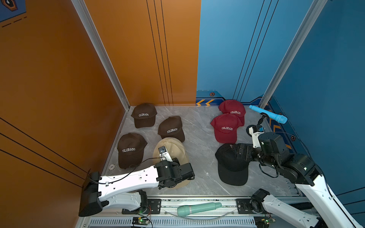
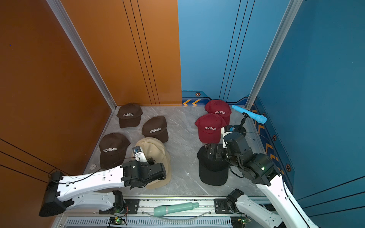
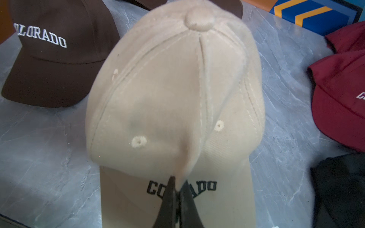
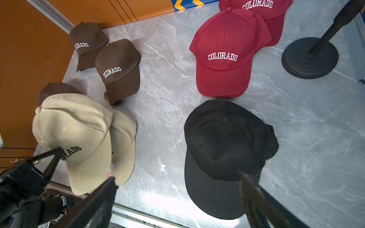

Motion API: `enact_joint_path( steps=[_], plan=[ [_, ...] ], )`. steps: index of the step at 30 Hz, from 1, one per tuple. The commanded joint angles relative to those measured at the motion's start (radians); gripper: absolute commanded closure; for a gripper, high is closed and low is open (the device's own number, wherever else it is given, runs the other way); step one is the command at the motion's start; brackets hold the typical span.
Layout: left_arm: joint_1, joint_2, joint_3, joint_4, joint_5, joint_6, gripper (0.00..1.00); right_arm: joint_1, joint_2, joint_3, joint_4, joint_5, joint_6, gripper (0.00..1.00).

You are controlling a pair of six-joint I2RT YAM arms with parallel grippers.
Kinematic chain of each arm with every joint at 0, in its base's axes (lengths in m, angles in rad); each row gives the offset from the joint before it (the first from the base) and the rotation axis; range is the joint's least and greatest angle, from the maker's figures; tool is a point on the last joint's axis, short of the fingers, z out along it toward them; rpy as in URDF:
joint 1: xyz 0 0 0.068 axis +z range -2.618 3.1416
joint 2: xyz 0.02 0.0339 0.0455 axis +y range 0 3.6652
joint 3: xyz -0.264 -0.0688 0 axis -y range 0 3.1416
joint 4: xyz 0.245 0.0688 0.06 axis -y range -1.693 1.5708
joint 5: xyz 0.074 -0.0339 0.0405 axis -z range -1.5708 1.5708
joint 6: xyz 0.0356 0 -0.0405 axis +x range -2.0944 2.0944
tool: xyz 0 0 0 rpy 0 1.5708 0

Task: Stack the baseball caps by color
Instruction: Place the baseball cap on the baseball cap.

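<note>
Three dark brown caps (image 1: 144, 115) (image 1: 171, 128) (image 1: 130, 150) lie apart at the left of the marble table. Two dark red caps (image 1: 226, 128) (image 1: 233, 110) overlap at the back right. My left gripper (image 3: 178, 183) is shut, pinching the front of a beige cap (image 3: 173, 94) at its lettering and holding it over a second beige cap (image 4: 123, 138) that lies on the table. A black cap (image 1: 231, 167) lies at the front right. Above its crown hovers my right gripper (image 1: 238, 152), jaws wide open and empty (image 4: 178, 176).
A blue toy microphone (image 1: 268, 116) sits on a black stand (image 4: 310, 57) in the back right corner. A green toy microphone (image 1: 197, 209) lies on the front rail. Orange and blue walls close in the table (image 1: 197, 158) on three sides.
</note>
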Motion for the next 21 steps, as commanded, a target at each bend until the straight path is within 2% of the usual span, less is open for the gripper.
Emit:
enact_joint_path(
  steps=[1, 10, 21],
  plan=[
    [0.018, -0.007, -0.038, 0.083, 0.043, 0.080, 1.00, -0.002, 0.002, -0.010, -0.018, -0.011, 0.003, 0.00],
    [0.070, 0.005, -0.095, 0.221, 0.125, 0.163, 1.00, -0.001, 0.007, -0.018, -0.021, -0.006, -0.003, 0.00],
    [0.070, 0.102, -0.091, 0.255, 0.164, 0.229, 1.00, -0.009, 0.022, -0.019, -0.028, -0.010, -0.018, 0.00]
  ],
)
